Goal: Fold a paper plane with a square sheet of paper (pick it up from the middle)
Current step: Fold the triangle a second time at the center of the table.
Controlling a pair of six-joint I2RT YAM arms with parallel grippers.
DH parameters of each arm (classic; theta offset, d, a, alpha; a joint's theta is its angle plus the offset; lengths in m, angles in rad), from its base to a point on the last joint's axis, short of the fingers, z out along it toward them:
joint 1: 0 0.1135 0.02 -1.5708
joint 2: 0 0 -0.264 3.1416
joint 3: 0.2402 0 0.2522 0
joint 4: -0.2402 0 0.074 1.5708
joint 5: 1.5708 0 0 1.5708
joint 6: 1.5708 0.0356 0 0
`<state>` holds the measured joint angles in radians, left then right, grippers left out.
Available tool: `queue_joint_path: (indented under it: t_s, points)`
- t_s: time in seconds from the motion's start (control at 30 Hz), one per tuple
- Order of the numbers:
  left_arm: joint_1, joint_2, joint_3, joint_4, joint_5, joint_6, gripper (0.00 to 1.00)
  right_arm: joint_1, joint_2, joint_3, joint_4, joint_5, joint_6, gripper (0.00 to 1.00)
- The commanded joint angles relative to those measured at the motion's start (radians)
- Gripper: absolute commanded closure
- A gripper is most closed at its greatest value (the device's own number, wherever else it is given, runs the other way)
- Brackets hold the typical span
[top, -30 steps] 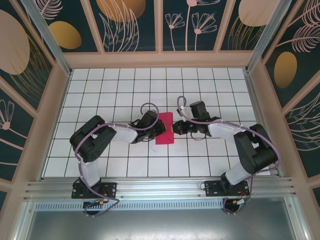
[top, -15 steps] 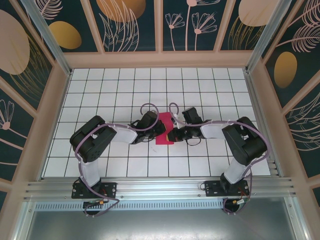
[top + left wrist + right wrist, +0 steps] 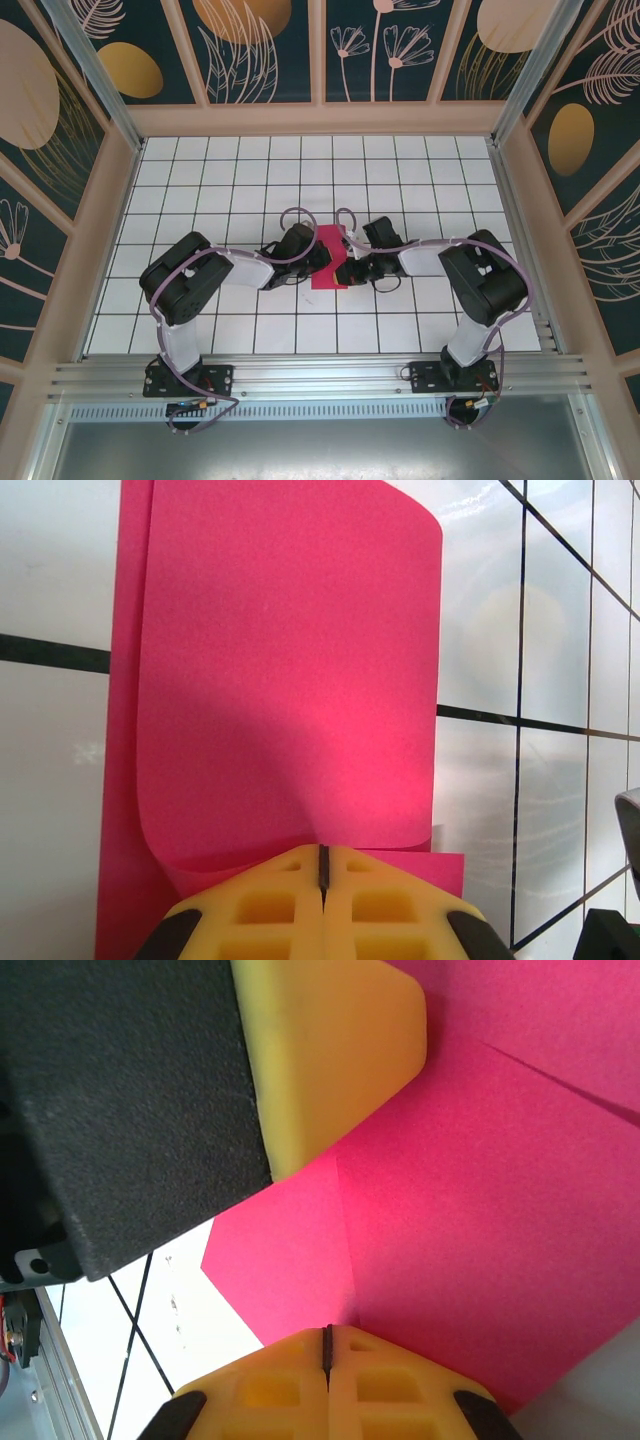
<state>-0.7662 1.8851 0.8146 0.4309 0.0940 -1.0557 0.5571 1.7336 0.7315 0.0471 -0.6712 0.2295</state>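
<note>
Square sheet of paper [image 3: 290, 680], matte magenta, folded

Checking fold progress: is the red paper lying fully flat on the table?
No, the paper curves over onto itself, its top layer bulging above the lower one.

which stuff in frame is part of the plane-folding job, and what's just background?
Job: square sheet of paper, partly folded over; left gripper, shut on it; right gripper, shut on it.
Not in play: tiled table; patterned wall panels; aluminium rail.
</note>
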Motion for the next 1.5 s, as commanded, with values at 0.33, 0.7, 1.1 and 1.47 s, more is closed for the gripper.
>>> queue_joint_path:
  t_s: [0.33, 0.7, 1.1, 1.47]
  points:
    - [-0.006, 0.008, -0.046, -0.082, -0.022, -0.006, 0.94, 0.041, -0.100, 0.046, -0.147, 0.069, -0.090, 0.90]
    - [-0.007, 0.009, -0.049, -0.083, -0.022, -0.006, 0.94, 0.020, -0.033, 0.027, -0.184, 0.224, -0.081, 0.92]
    - [-0.007, 0.019, -0.055, -0.072, -0.021, -0.004, 0.94, -0.063, -0.026, -0.046, -0.133, 0.081, 0.015, 0.93]
    - [-0.006, 0.033, -0.048, -0.064, -0.016, -0.007, 0.95, -0.114, 0.011, -0.083, -0.133, 0.024, 0.064, 0.94]
